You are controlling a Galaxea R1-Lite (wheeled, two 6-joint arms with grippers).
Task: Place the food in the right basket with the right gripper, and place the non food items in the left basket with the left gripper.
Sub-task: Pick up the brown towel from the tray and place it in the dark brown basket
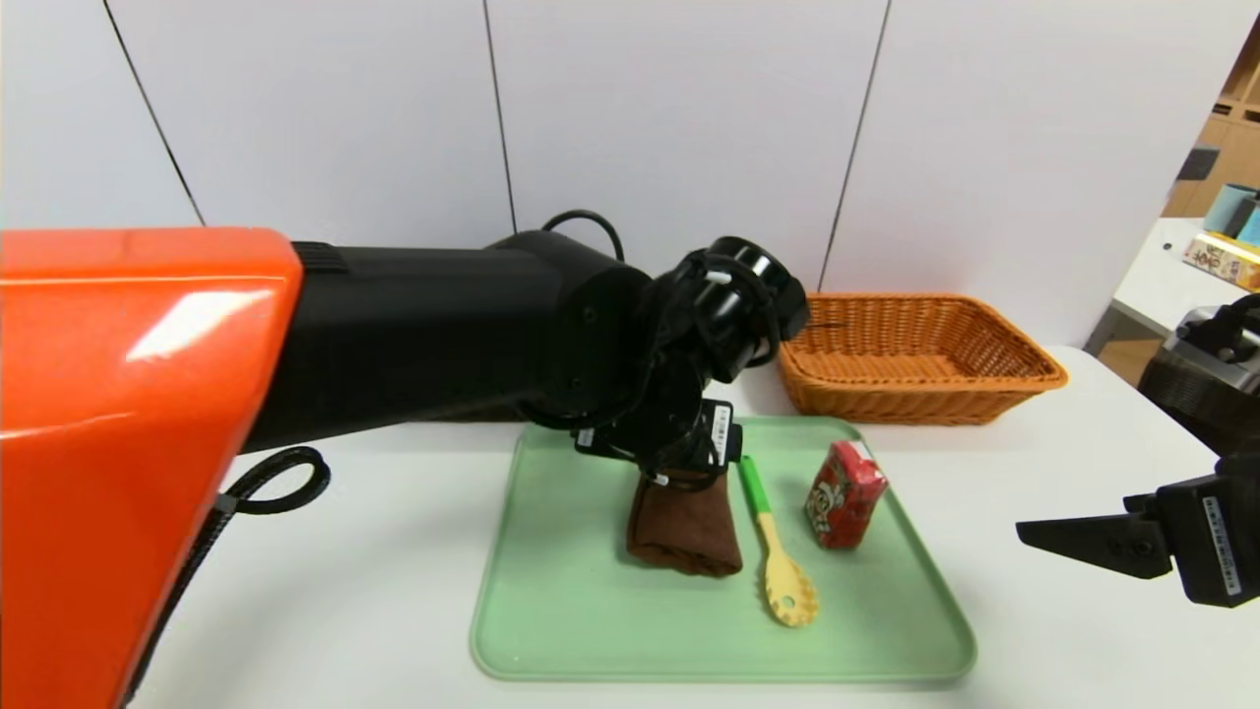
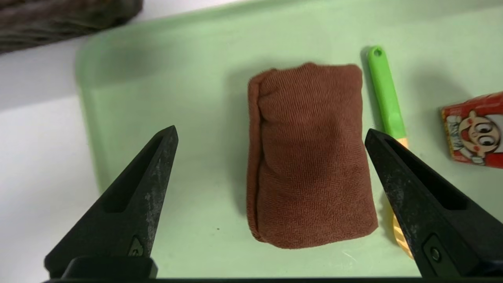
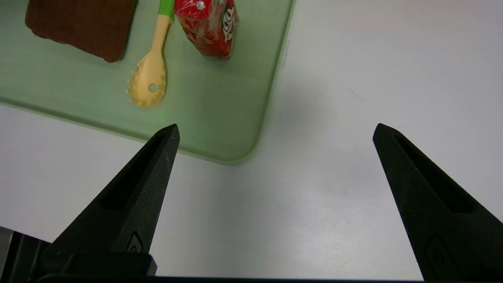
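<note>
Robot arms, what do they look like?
The left arm has a shiny orange shell, then matte black links, with looping black cables and white barcode stickers. The left pincer and right pincer have long, pointed black fingers with slotted, scuffed sides.

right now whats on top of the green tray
A folded brown cloth, a green-handled yellow pasta spoon and a red snack box lie on the pale green tray. Anything under the cloth is hidden.

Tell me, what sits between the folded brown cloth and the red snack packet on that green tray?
A pasta spoon with a green handle and yellow head lies between the folded brown cloth and the red snack packet, apart from both, clearest in the head view.
</note>
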